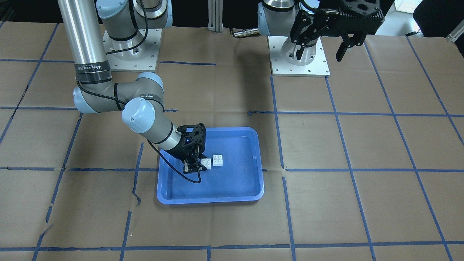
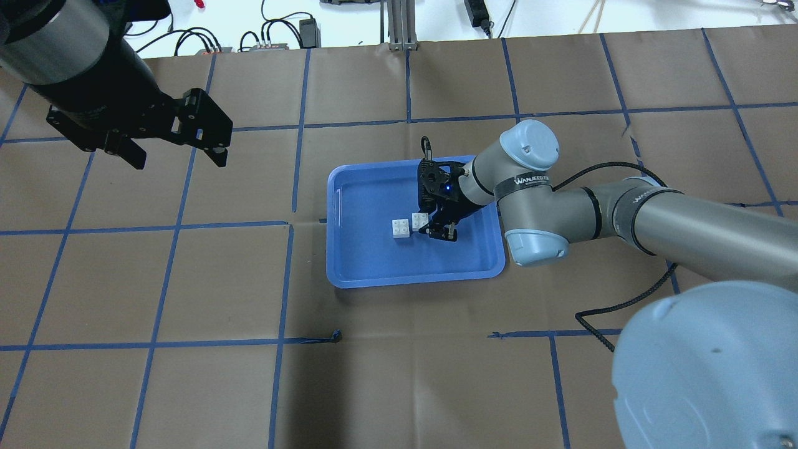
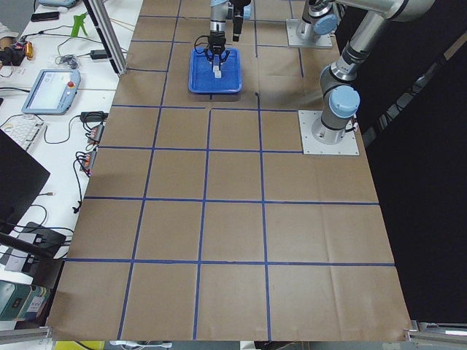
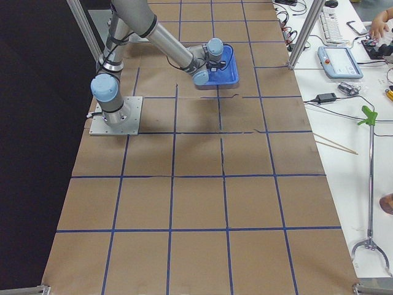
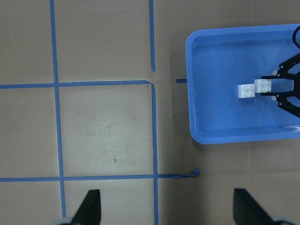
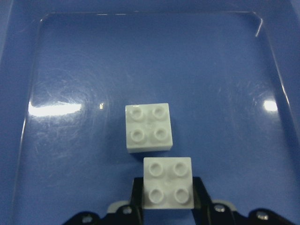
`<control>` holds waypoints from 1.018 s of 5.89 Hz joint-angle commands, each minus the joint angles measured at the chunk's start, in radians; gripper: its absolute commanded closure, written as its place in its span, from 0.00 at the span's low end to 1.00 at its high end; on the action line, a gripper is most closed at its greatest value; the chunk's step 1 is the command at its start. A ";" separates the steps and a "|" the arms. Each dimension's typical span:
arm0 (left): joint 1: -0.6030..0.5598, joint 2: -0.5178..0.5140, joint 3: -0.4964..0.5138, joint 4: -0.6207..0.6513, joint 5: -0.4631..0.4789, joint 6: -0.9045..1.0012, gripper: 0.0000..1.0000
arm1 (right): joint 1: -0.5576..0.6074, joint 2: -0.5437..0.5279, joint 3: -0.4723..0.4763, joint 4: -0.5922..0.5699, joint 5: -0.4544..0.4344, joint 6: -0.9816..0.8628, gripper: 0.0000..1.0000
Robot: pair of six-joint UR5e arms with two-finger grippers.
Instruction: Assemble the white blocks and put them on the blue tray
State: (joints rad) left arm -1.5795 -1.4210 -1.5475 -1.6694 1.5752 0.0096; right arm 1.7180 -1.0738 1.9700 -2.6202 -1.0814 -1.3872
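The blue tray (image 1: 210,199) lies mid-table, also seen in the overhead view (image 2: 411,280). Two white four-stud blocks lie in it side by side, apart. My right gripper (image 1: 197,167) is down in the tray, shut on the near white block (image 6: 168,183), its fingers (image 6: 138,193) against the block's two sides. The other white block (image 6: 148,127) lies free just beyond it, also in the front view (image 1: 217,160). My left gripper (image 2: 176,156) hangs open and empty high above the table, well away from the tray; its wrist view shows the tray (image 5: 234,138) from above.
The table is covered in brown paper with a blue tape grid (image 2: 293,224). The two arm base plates (image 1: 299,58) stand at the robot's edge. The right arm's forearm (image 2: 623,212) reaches across the table to the tray.
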 commanded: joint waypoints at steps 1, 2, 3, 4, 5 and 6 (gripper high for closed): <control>0.006 0.002 -0.002 0.000 0.003 0.001 0.01 | 0.000 0.000 -0.002 -0.001 0.000 0.004 0.77; 0.010 0.002 0.000 0.000 0.003 0.001 0.01 | 0.002 -0.003 -0.002 -0.001 0.000 0.005 0.77; 0.015 0.004 -0.002 0.000 0.005 0.001 0.01 | 0.002 -0.005 0.000 -0.001 0.003 0.007 0.77; 0.016 0.005 0.000 0.000 0.003 0.001 0.01 | 0.012 -0.006 -0.002 -0.003 0.009 0.007 0.77; 0.016 0.007 0.000 -0.001 0.005 0.001 0.01 | 0.015 -0.006 -0.002 -0.001 0.008 0.007 0.77; 0.016 0.007 0.000 -0.001 0.003 0.003 0.01 | 0.015 -0.006 0.000 -0.001 0.008 0.007 0.77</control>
State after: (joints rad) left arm -1.5635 -1.4150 -1.5479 -1.6701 1.5793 0.0112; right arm 1.7320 -1.0798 1.9686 -2.6219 -1.0739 -1.3807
